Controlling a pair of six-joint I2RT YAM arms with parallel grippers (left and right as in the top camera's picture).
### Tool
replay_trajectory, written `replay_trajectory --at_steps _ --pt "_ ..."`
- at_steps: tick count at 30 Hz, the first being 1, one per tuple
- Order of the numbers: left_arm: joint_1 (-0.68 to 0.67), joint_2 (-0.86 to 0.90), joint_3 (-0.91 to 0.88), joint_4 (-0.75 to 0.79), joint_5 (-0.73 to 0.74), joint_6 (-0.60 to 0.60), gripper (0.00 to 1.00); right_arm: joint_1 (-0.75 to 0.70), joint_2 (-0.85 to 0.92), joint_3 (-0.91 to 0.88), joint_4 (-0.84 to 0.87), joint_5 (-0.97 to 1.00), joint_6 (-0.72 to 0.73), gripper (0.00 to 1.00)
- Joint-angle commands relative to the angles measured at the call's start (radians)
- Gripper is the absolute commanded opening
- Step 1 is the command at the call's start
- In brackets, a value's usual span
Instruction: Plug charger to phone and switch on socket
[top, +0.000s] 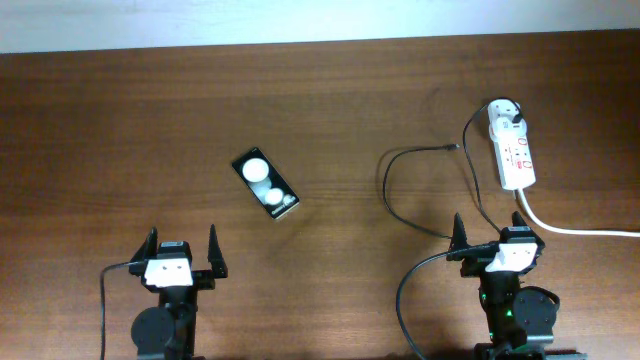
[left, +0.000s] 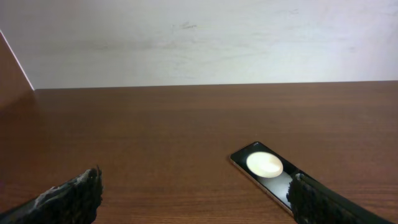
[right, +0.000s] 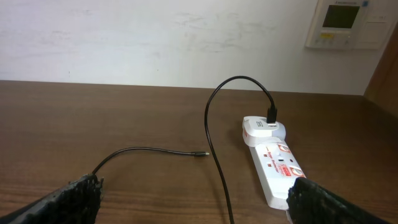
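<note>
The phone (top: 264, 184), a black slab with two white round spots, lies at an angle left of the table's middle. In the left wrist view it (left: 264, 168) lies ahead and to the right. The white socket (top: 513, 150) lies at the far right, with the charger's white plug head (top: 503, 112) in its far end. The black charger cable (top: 385, 190) loops left, and its free connector tip (top: 458, 147) rests on the wood. The right wrist view shows the socket (right: 277, 168) and the tip (right: 200, 154). My left gripper (top: 182, 243) and right gripper (top: 500, 238) are open and empty near the front edge.
The socket's thick white cord (top: 570, 230) runs off the right edge. The table (top: 120, 130) is dark brown wood and meets a pale wall at the back. A wall control panel (right: 345, 23) shows in the right wrist view.
</note>
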Motion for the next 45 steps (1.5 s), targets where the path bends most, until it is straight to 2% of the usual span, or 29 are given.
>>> replay_trajectory --at_steps 1,7,14,17,25,29,31,32,34,36,45 --pt "0.006 -0.007 -0.006 -0.001 0.011 0.016 0.99 0.009 -0.007 -0.005 -0.006 0.013 -0.006 0.99" --pt "0.006 -0.007 -0.005 0.006 0.023 0.015 0.99 0.009 -0.007 -0.005 -0.006 0.013 -0.006 0.99" --pt "0.006 -0.007 -0.001 0.013 0.105 -0.186 0.99 0.009 -0.007 -0.005 -0.006 0.013 -0.006 0.99" --pt "0.005 -0.006 0.044 -0.009 0.112 -0.193 0.99 0.009 -0.007 -0.005 -0.006 0.013 -0.006 0.99" --pt "0.006 0.107 0.348 -0.258 0.093 -0.192 0.99 0.009 -0.007 -0.005 -0.006 0.013 -0.006 0.99" --pt "0.005 0.307 0.602 -0.396 0.093 -0.192 0.99 0.009 -0.007 -0.005 -0.006 0.013 -0.006 0.99" --pt "0.006 0.445 0.772 -0.540 0.093 -0.192 0.99 0.009 -0.007 -0.005 -0.006 0.013 -0.006 0.99" --pt "0.005 0.548 0.895 -0.659 0.102 -0.192 0.99 0.009 -0.007 -0.005 -0.006 0.013 -0.006 0.99" --pt "0.005 0.681 1.037 -0.778 0.194 -0.192 0.99 0.009 -0.007 -0.005 -0.006 0.013 -0.006 0.99" --pt "0.006 0.737 1.056 -0.801 0.286 -0.192 0.99 0.009 -0.007 -0.005 -0.006 0.013 -0.006 0.99" --pt "0.005 0.825 1.056 -0.901 0.288 -0.192 0.99 0.009 -0.007 -0.005 -0.006 0.013 -0.006 0.99"
